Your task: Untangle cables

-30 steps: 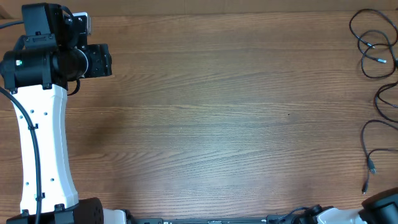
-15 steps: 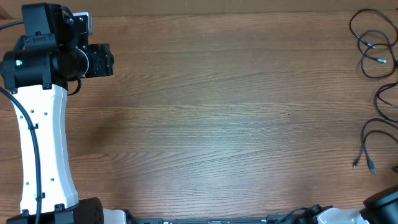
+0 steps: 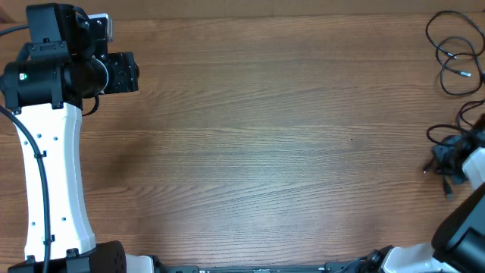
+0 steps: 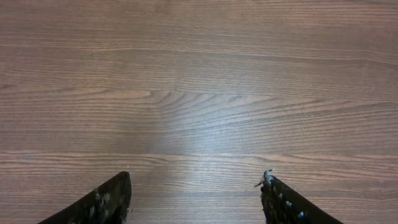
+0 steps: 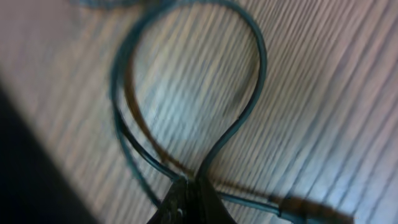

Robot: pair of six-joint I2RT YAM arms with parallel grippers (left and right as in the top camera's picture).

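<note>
Overhead: thin black cables (image 3: 453, 53) coiled along right edge, run top to middle, right gripper (image 3: 445, 161) at lower strands, left gripper (image 3: 129, 73) upper left; left wrist: fingers (image 4: 106, 202) wide apart, empty; right wrist, blurred: tips pinched on loop (image 5: 186, 93), rounded end toward frame top.

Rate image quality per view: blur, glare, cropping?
Overhead: sharp, evenly lit; cables and right gripper sit at the right edge, partly cropped. Left wrist: sharp, soft glare patch on the table. Right wrist: heavily blurred, too close; only a cable loop reads clearly.
</note>
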